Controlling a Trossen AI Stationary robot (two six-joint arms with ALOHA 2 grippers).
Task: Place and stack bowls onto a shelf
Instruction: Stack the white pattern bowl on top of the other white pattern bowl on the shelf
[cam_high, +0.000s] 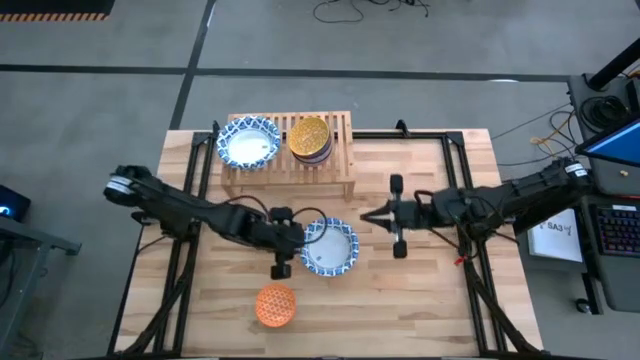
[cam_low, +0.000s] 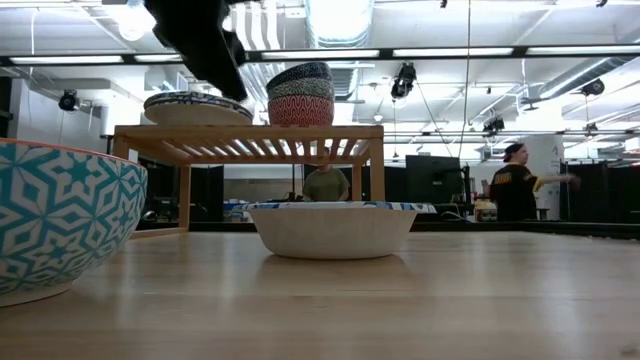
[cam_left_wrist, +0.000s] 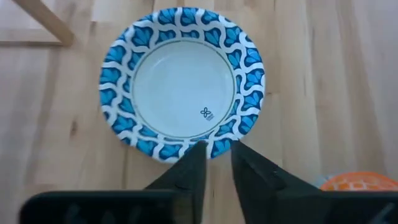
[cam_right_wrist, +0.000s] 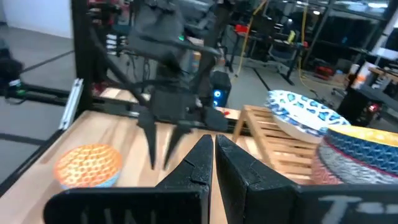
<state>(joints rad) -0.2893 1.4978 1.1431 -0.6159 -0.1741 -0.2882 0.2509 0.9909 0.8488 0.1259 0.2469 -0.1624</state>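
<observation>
One wide blue-patterned bowl (cam_high: 329, 247) is sat on the bare wood around the middle of the tabletop (cam_high: 430, 290), white inside facing up. Just beside its left rim the left gripper (cam_high: 297, 236) is moving, fingers (cam_left_wrist: 193, 171) parted by a narrow gap with nothing pinched between them (the tips are right at the bowl's edge in the wrist view, and whether they actually touch it can't be made out).

The shelf (cam_high: 340, 160) is set along the far edge, toward the left of centre. Another wide bowl (cam_high: 248, 143) is seen on its left half, and a stack of smaller patterned bowls (cam_high: 310, 139) is placed next to it. An orange bowl (cam_high: 276, 304) is left near the front edge, apart from the rest.

The right gripper (cam_high: 365, 216) is held over the table right of centre, fingers pressed together, nothing held.
</observation>
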